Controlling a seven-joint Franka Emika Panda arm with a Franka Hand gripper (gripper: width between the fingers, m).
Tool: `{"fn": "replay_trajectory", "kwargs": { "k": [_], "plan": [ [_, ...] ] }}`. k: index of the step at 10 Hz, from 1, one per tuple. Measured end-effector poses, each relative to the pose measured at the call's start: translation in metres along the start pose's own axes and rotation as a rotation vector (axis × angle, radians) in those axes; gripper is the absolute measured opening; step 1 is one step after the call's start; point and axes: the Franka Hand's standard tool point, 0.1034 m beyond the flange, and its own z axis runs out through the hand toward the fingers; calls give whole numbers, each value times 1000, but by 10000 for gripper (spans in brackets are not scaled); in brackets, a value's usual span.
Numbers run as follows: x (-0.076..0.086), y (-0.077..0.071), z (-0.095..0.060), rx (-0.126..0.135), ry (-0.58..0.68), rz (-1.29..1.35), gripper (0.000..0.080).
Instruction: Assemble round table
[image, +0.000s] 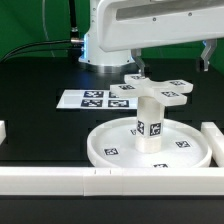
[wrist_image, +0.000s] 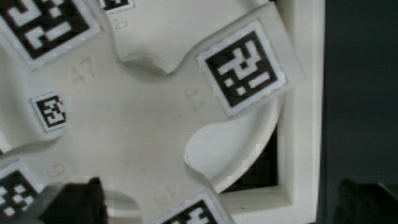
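Observation:
The large round rimmed disc (image: 112, 143) lies flat near the front of the table. The short thick cylinder (image: 150, 120) stands upright in its middle. The flat cross-shaped piece (image: 165, 90) rests on the cylinder's top and covers it. My gripper (image: 140, 64) hangs right above the cross. In the wrist view the cross (wrist_image: 160, 90) with its tags fills the picture. My gripper (wrist_image: 217, 205) is open, its dark fingertips (wrist_image: 71, 203) wide apart on either side of a cross arm, holding nothing.
The marker board (image: 95, 98) lies on the black table to the exterior view's left of the cross. White border bars run along the front (image: 90, 181), the right (image: 213, 137) and the left edge (image: 3, 130). The arm's base (image: 100, 45) stands at the back.

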Motion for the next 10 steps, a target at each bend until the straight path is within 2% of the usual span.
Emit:
{"fn": "replay_trajectory", "kwargs": {
  "k": [1,2,3,6,10],
  "plan": [
    [0,1,0,0,0,-87,648],
    [0,2,0,-12,-1,-193,648],
    [1,5,-1,-52,-9,-338,648],
    [2,10,-2,-95,-30,-700,648],
    [2,13,-2,-94,-44,-946,648]
  ]
}}
